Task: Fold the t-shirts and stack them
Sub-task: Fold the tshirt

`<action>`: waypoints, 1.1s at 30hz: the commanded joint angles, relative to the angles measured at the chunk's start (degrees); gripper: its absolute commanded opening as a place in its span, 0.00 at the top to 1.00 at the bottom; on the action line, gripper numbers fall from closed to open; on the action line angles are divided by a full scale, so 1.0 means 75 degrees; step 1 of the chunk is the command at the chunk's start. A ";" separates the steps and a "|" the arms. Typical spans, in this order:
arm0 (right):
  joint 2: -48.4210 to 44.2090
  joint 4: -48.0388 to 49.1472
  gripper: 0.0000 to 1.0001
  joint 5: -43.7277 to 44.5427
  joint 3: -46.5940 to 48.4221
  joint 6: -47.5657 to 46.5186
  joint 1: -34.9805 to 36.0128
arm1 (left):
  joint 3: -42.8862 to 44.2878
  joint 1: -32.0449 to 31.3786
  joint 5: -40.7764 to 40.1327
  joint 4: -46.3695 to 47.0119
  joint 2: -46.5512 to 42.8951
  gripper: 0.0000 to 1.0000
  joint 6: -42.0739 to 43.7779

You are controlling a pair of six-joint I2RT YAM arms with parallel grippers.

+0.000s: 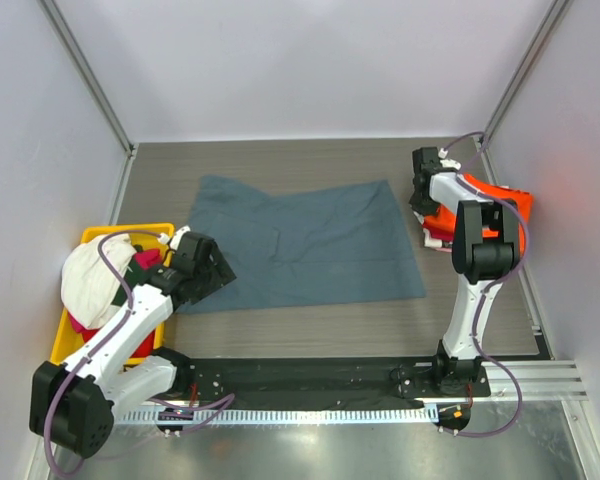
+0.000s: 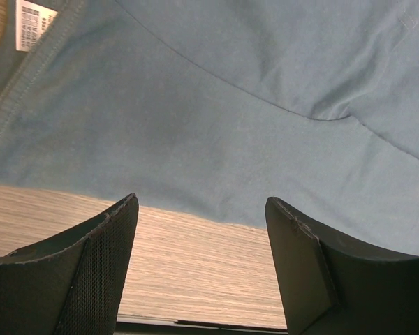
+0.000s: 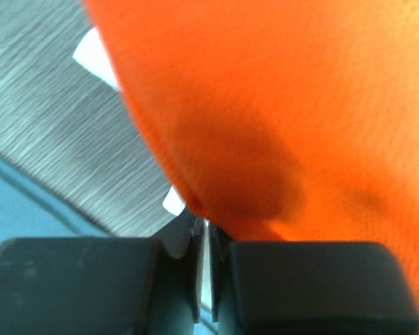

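At the centre of the table point(image 1: 310, 335) the slate blue-grey t-shirt point(image 1: 300, 240) lies spread flat, its long axis running nine o'clock to three, with my left pincer point(image 1: 212, 268) poised at its seven-o'clock corner. That pincer stands wide apart and empty; in its wrist view the near hem lies just beyond the fingertips, the cloth spreading away toward one o'clock. My right pincer point(image 1: 427, 185) sits at the table's three o'clock, closed to a sliver on what looks like the edge of the orange t-shirt point(image 1: 495, 200). I judge the left arm nearer for the coming fold. A white t-shirt point(image 1: 90, 275) and a red t-shirt point(image 1: 145, 258) sit in the yellow bin point(image 1: 70, 345) at eight o'clock.
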 commanded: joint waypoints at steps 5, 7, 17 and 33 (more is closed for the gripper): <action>-0.1955 -0.0131 0.71 -0.0715 -0.0206 -0.0369 0.0530 | 0.0318 -0.0020 -0.0641 -0.0584 -0.0825 0.25 -0.0158; -0.2365 -0.0142 0.70 -0.0715 -0.0511 -0.0334 0.0729 | 0.0272 -0.0020 -0.0735 -0.0771 -0.1140 0.25 -0.0368; -0.5974 0.0371 0.56 -0.0984 -0.4327 0.1175 0.1597 | -0.0290 -0.0020 -0.1063 -0.1381 -0.2347 0.25 -0.2077; -0.8087 -0.0506 0.53 -0.0211 -0.6841 0.3380 0.1585 | -0.1346 -0.0008 -0.1168 -0.1170 -0.2373 0.27 -0.3625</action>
